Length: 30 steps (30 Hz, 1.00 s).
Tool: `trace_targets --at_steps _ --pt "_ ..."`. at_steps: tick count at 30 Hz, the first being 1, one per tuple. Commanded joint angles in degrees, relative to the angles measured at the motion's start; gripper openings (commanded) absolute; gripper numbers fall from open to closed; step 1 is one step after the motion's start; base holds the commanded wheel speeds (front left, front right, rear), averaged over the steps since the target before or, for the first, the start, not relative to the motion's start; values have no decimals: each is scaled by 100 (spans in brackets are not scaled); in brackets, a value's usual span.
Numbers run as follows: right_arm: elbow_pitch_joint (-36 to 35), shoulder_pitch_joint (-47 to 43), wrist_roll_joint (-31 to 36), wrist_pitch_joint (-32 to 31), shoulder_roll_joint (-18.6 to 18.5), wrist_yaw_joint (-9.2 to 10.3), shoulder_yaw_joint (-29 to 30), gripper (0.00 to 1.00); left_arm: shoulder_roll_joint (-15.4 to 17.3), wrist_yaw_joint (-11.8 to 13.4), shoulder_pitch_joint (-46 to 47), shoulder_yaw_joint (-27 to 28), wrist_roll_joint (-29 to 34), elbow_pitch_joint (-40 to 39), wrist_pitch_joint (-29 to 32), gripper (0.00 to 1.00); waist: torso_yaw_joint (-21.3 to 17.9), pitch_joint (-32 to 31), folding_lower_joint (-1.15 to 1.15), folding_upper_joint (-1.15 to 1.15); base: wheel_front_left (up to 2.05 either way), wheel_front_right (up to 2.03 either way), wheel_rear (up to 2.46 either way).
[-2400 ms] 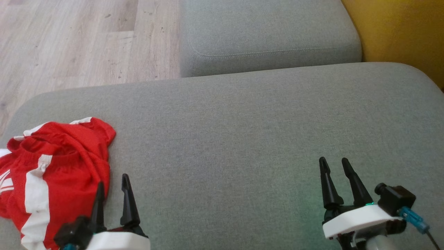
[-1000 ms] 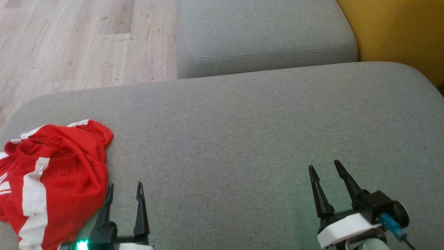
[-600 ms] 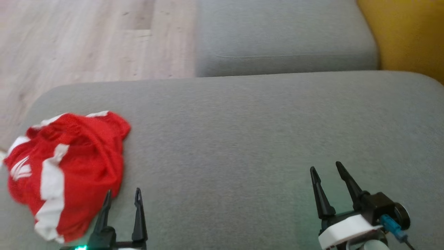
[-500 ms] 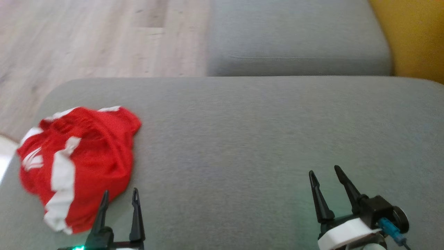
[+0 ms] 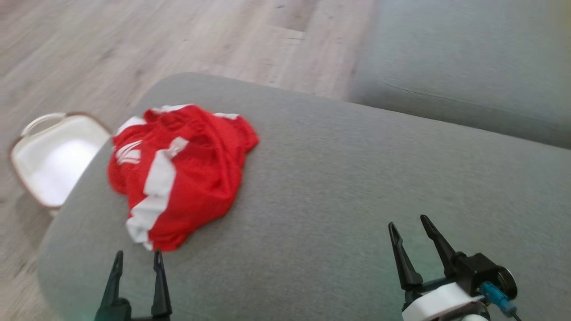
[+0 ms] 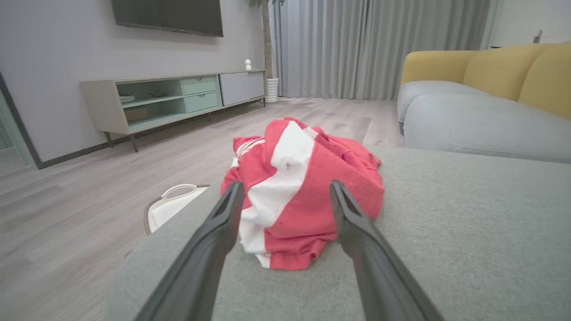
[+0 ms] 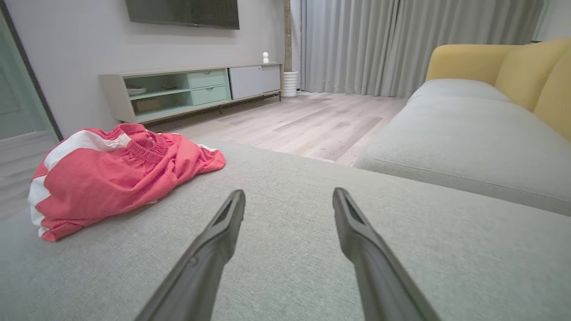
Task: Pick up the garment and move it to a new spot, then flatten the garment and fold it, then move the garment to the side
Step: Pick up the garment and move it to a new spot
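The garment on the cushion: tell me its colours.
The garment is red with broad white stripes, clearest in the head view.

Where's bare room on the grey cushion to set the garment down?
Free: the cushion from the garment rightward to the right claw and back to the far cushion. Crowded: left end, where the garment lies just ahead of the left claw.

Wide grey upholstered cushion [image 5: 357, 187] used as bearing surface, corner rounded at left end. 1 crumpled red-and-white garment [image 5: 187, 174] laid directly on it near that end, bunched in heap, white stripes turned up. Pale wooden floor [image 5: 134, 40] seen beyond; 1 white basket [image 5: 53, 156] stood on it, just beside cushion's left end. 2nd grey cushion [image 5: 468, 67] set behind, well apart from garment
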<state>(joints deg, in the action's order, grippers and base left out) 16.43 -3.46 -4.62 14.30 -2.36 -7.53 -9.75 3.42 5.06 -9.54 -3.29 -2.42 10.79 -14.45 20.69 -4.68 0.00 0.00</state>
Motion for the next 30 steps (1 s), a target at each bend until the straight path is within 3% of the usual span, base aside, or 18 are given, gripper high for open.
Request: trace_targets --at_steps 1,9,13,16,20,27,30 --pt "-191 177 0 70 -52 4 -128 100 23 22 213 222 46 -225 -55 100 310 43 0 0 0 0 0" --pt "-200 171 326 70 -52 4 -92 100 143 56 538 322 148 -534 -55 100 637 476 0 0 0 0 0" --pt "-282 382 735 70 -52 4 22 100 230 81 1201 403 154 -891 -55 100 648 1079 0 0 0 0 0" --pt "-393 581 941 70 -214 4 112 100 379 -49 2146 409 122 -797 -55 100 661 1629 0 0 0 0 0" --pt "-547 803 1037 70 -600 4 160 100 530 -294 3398 329 30 131 455 100 663 2172 0 0 0 0 0" --pt "-866 1031 1047 70 -1238 4 229 100 544 -441 5731 288 -190 2126 2107 100 654 2978 0 0 0 0 0" --pt "-934 1100 1039 70 -1341 4 222 100 626 -540 6193 282 -260 2880 2539 100 587 3175 0 0 0 0 0"
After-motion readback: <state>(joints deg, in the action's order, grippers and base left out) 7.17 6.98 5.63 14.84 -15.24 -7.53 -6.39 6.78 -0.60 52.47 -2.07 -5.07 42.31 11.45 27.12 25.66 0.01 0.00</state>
